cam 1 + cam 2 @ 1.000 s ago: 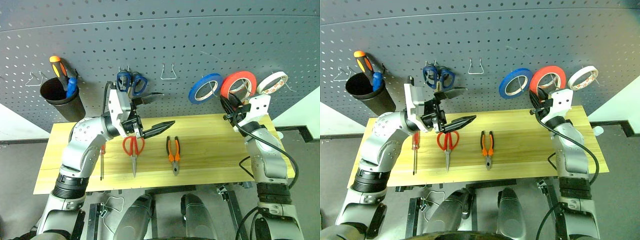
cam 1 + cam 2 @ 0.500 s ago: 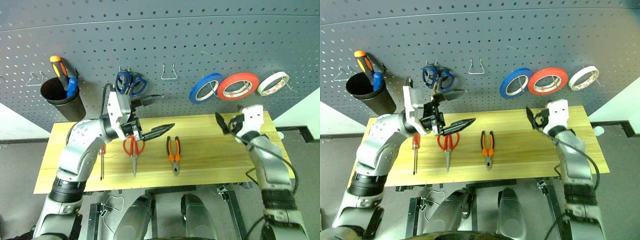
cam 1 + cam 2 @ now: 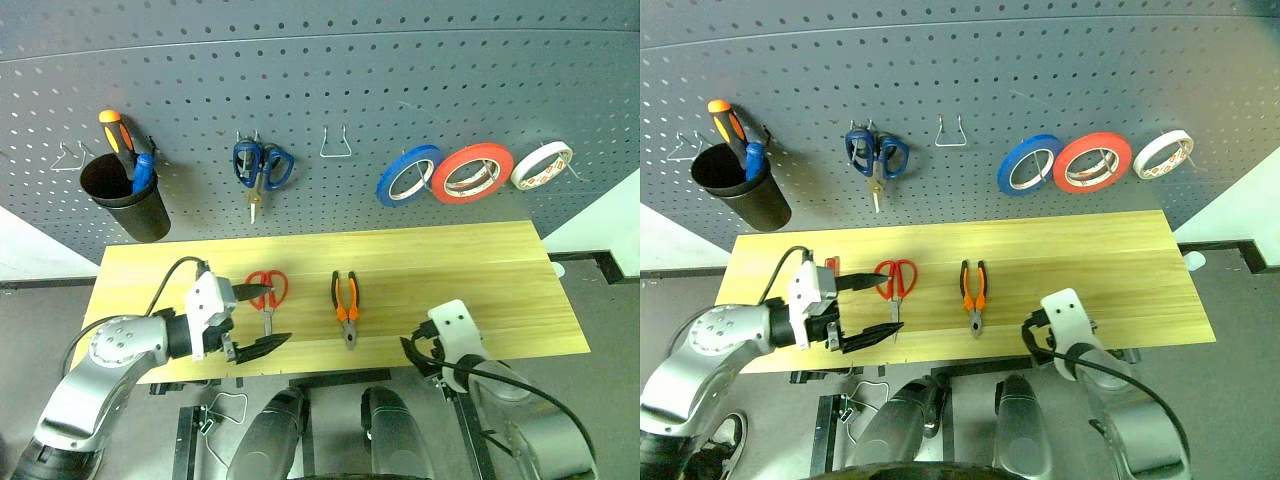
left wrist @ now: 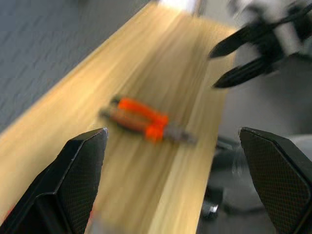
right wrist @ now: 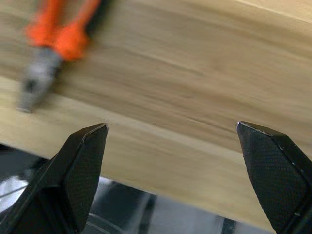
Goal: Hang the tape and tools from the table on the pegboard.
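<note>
Both arms have dropped from the pegboard (image 3: 320, 90) to the tabletop's (image 3: 480, 270) near edge; the right pincer (image 5: 170, 146), which was up at the red tape (image 3: 472, 172), has let go and the roll now hangs on its hook between the blue roll (image 3: 410, 176) and white roll (image 3: 543, 165). Right pincer is spread and empty, at the near edge, right of the pliers (image 3: 346, 305). Left pincer (image 3: 262, 316) is also spread wide, empty, well above the tabletop with one finger over the red-handled scissors (image 3: 266, 293). Scissors and pliers lie flat on the tabletop, unhung; the screwdriver I can't make out clearly behind the left arm. Risks: flat tools give little to bite on, so a shallow approach could shove the scissors along the wood instead of pinching them; the near finger may catch the tabletop edge.
</note>
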Available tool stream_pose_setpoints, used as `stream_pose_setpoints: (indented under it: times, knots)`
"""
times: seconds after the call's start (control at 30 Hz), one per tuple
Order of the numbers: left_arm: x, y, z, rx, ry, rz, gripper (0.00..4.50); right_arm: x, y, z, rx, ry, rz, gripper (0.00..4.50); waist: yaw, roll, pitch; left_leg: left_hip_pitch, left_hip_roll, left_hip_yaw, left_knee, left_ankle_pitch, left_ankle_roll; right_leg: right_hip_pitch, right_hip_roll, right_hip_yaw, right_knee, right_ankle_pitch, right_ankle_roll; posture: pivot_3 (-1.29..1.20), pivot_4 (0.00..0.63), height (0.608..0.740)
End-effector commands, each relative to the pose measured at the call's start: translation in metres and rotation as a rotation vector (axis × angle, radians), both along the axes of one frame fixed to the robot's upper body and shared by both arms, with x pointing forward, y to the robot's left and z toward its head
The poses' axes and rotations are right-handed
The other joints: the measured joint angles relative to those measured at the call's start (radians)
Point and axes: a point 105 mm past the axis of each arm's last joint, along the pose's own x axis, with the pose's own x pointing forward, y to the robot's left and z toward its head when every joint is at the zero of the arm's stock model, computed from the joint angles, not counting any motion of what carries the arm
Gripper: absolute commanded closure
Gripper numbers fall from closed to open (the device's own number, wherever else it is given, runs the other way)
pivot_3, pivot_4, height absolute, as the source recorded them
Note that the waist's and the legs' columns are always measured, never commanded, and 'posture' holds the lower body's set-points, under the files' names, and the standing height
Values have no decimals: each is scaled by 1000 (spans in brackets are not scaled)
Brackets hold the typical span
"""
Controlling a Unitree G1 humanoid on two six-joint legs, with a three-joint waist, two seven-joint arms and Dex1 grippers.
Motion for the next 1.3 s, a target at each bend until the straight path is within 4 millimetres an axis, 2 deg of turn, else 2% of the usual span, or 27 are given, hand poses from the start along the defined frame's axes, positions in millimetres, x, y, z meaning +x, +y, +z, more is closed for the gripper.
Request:
stream_pose_setpoints:
  times: [0.03,0.13,0.3,0.37,0.53,0.7,0.83,0.97,1.13,1.3]
  knots:
    - [-4,16,-1,19,-33,76,0,11,36,28,47,-106,76,113,8,-1,4,0,0,0,0,0,0,0,0,0,-1,0,0,74,326,710]
    - [-7,18,-4,-8,-33,108,0,26,54,39,60,-158,85,113,12,-1,8,0,0,0,-1,0,0,0,0,0,-2,0,-1,71,335,710]
    - [-11,14,-5,-35,-27,113,0,54,72,49,55,-214,21,113,32,-2,11,0,0,-1,-4,-1,1,-1,0,-2,-6,0,0,71,351,710]
    - [-13,12,-4,-41,-29,112,0,58,74,50,57,-220,-12,113,33,-2,13,0,0,0,-7,0,0,-1,-1,-2,-6,0,0,70,359,710]
    - [-15,8,1,-79,-29,108,0,58,79,45,50,-215,-67,113,31,-2,30,0,1,0,-14,3,-6,-4,-1,-2,-7,0,-1,58,381,710]
    - [-20,8,-2,-71,-5,91,0,46,94,24,56,-135,-85,113,22,-3,51,-1,2,1,-15,3,-6,-5,-1,-2,-8,0,-1,50,415,710]
    - [-23,6,-2,-71,5,80,0,42,99,17,63,-103,-84,113,9,-4,73,-1,2,1,-15,1,-1,-5,-1,-2,-8,0,-1,48,428,710]
    - [-25,3,-2,-74,14,75,0,48,105,13,58,-96,-71,113,1,-3,88,-1,2,1,-15,1,-2,-6,-1,-2,-8,0,-1,47,450,710]
    - [-32,2,-3,-78,32,75,0,60,102,12,46,-105,-77,113,-3,-3,106,-3,2,2,-16,1,-2,-8,-1,-2,-8,0,-1,47,469,710]
    - [-38,1,-4,-75,45,82,0,66,102,15,44,-115,-84,113,-6,-5,118,-13,2,2,-15,3,-6,-17,-1,-2,-7,0,-1,47,481,710]
